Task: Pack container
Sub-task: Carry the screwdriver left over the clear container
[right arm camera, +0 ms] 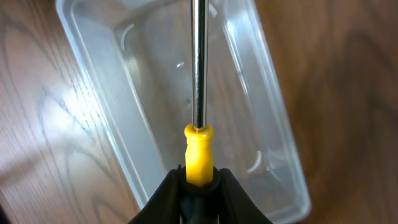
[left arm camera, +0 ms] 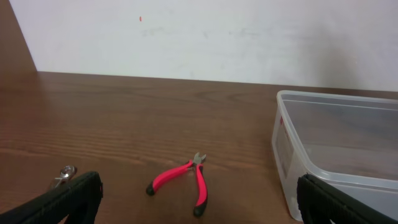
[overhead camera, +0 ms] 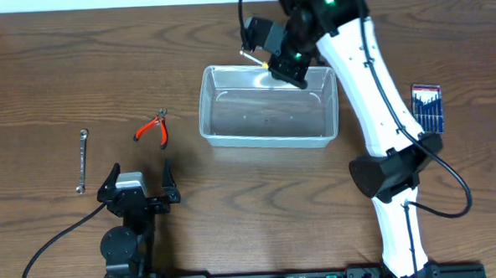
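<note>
Clear container [overhead camera: 255, 113] sits on the table at centre of the overhead frame. Right gripper [overhead camera: 288, 68] hangs over its upper rim, jaws clamped on the yellow handle of a screwdriver [right arm camera: 199, 93]. Left gripper [overhead camera: 140, 169] is at lower left, jaws wide apart; red pliers [overhead camera: 154, 128] and wrench [overhead camera: 81, 160] lie left of the bin, blue case [overhead camera: 427, 108] right.

Clear colourless container [overhead camera: 269, 140], red-handled pliers [overhead camera: 153, 129], yellow-handled screwdriver [right arm camera: 198, 155], blue case [overhead camera: 427, 108], brown wood-grain table [overhead camera: 60, 72]
</note>
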Controlling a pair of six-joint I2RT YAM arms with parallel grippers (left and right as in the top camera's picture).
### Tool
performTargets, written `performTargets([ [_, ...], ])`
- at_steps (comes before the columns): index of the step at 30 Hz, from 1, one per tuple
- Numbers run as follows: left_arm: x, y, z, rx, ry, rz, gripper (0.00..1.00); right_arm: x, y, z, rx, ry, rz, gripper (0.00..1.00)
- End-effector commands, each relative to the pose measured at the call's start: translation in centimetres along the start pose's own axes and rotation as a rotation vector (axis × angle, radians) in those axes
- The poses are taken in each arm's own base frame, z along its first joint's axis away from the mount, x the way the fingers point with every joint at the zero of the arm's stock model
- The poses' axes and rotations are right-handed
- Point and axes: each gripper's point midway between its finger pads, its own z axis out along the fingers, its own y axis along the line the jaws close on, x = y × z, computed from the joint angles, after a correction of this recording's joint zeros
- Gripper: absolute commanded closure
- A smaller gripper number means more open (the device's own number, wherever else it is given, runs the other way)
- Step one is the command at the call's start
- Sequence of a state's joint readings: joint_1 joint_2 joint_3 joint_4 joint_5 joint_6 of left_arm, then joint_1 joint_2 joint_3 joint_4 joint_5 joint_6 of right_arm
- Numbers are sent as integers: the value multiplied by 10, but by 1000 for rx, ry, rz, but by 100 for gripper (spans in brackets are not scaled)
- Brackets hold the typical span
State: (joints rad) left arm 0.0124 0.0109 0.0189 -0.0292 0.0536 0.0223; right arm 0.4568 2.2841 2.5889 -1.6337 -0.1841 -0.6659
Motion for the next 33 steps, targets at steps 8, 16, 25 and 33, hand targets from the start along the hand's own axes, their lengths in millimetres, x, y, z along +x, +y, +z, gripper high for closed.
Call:
performTargets([
  [8,15,0,1,1,48,-6,2,23,12,62,-103,111,-15,99],
  [16,15,0,1,1,48,-6,2,34,21,96,-154,141,-10,99],
  [25,15,0,1,1,48,-6,2,34,31,116,-171,148,-26,99],
  [33,15,0,1,1,48,-6,2,37,32,133,-170,147,-32,99],
])
